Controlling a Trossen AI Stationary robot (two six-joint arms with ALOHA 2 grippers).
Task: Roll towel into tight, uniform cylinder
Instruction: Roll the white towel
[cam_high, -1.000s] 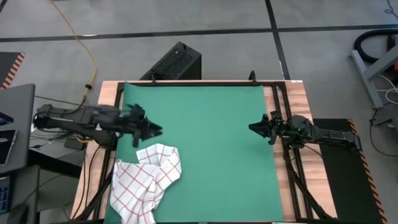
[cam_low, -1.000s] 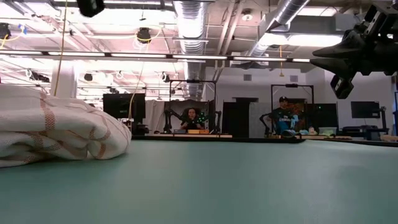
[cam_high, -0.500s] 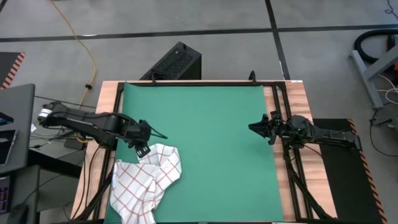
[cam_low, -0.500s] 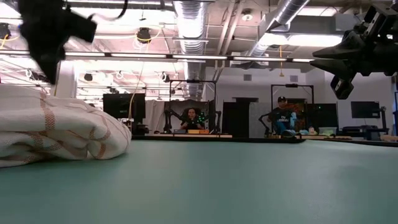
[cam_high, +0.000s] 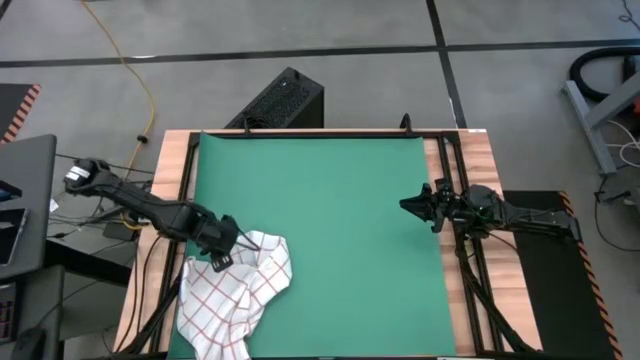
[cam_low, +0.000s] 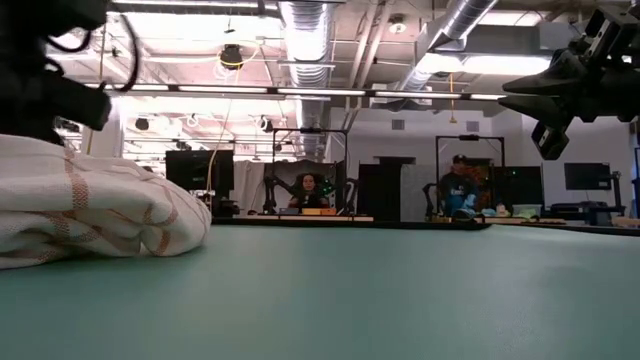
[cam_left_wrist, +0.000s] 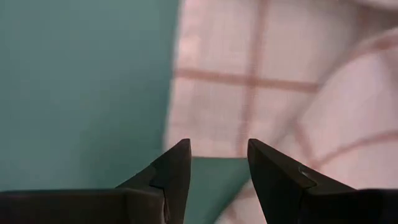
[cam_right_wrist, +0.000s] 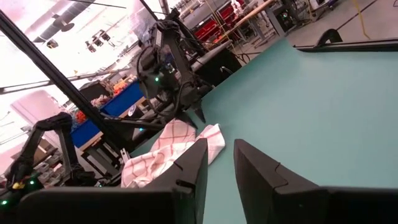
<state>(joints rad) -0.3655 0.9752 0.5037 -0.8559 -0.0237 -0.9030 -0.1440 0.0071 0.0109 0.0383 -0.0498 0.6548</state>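
I see left gripper (cam_high: 232, 249), fingers apart, over towel (cam_high: 235, 295) at 7 o'clock on green mat (cam_high: 340, 210). Right gripper (cam_high: 412, 205) waits at 3 o'clock, fingers a bit apart, holding nothing. Black box (cam_high: 280, 100) at 12.

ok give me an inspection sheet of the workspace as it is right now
surface: green mat on a wooden table, flat.
job's things: towel crumpled at the mat's near left corner, not rolled.
clutter: nothing seen on the mat.
grippers: left gripper open, low over the towel's far edge, holding nothing; right gripper waits above the mat's right edge, fingers slightly apart, empty.
cables: yellow cable on the floor beyond the table; dark cables beside the table's left edge.
surroundings: black box behind the table; two people far off in the room.
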